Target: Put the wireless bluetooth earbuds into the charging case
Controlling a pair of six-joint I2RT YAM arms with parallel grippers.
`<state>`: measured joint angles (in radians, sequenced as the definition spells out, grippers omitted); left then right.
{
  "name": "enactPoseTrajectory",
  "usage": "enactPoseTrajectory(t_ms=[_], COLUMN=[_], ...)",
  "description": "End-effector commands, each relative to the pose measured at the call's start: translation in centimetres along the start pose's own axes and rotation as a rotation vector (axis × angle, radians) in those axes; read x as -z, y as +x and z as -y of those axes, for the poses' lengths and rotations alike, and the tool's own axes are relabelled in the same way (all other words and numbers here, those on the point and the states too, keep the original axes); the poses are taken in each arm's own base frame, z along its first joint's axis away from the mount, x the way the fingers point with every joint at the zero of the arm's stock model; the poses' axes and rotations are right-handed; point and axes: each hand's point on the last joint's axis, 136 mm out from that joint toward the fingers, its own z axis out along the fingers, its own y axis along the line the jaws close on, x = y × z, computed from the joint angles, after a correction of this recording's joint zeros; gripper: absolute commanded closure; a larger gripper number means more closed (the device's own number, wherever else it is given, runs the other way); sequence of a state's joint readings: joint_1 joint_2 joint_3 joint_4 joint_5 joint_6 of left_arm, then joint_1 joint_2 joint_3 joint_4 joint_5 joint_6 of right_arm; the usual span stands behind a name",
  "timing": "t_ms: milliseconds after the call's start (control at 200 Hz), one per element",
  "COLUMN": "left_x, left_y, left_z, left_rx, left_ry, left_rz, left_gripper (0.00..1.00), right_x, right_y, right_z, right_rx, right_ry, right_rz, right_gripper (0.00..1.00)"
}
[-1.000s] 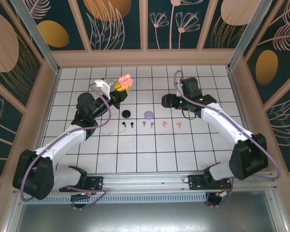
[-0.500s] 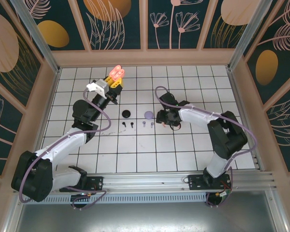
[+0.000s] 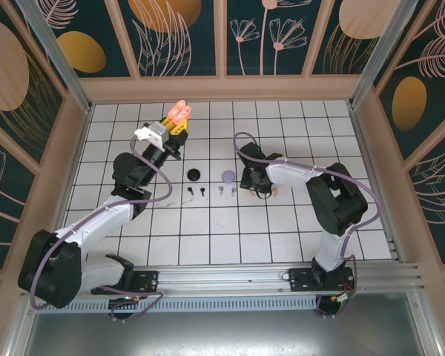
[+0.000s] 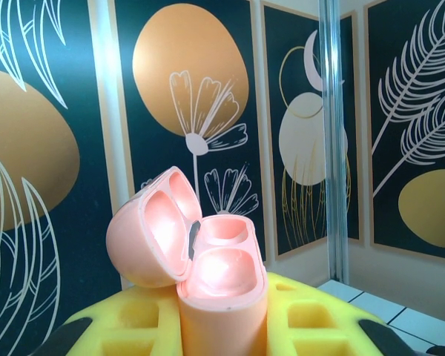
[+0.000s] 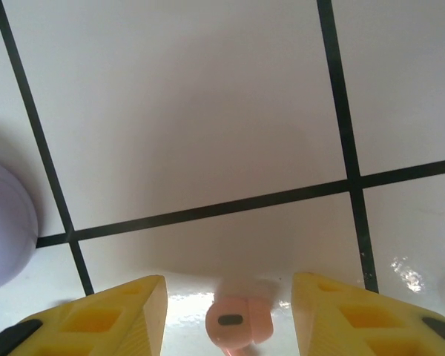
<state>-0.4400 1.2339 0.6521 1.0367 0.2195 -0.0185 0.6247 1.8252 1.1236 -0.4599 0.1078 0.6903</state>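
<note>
The right gripper (image 3: 258, 185) has come down from the upper middle of the top view to the row of earbuds at the centre of the white tiled table (image 3: 208, 230), and its yellow fingers have drawn closer together; in the right wrist view they stand apart on either side of one small coral-pink stemmed earbud (image 5: 237, 320) at the lower edge, not touching it; the pick seems about to begin. The left gripper (image 3: 177, 127) pinches the open coral-pink pebble-shaped charging case (image 3: 180, 111), raised at upper left of centre; its wells look empty. The second coral-pink earbud (image 3: 274, 191) lies just right; the lilac round case (image 5: 4, 230) sits near on the left and could be brushed; the black round case (image 3: 193, 175) lies further left.
</note>
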Motion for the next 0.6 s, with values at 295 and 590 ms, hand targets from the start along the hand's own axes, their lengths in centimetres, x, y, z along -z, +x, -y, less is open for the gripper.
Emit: enactPoseTrajectory(t_ms=[295,590], left_x=[-0.1,-0.3], left_y=[0.0,0.3], left_z=[0.8,0.9], left_rx=[-0.017,-0.015], left_ry=[0.035,0.042], left_rz=[0.015,0.007], left_gripper=[1.0,1.0], right_x=[-0.2,-0.7], right_y=[-0.3,0.4], right_z=[-0.1,0.0], right_rx=[-0.008,0.003], right_ry=[0.021,0.03], right_rz=[0.01,-0.004], right_gripper=[0.56,0.58])
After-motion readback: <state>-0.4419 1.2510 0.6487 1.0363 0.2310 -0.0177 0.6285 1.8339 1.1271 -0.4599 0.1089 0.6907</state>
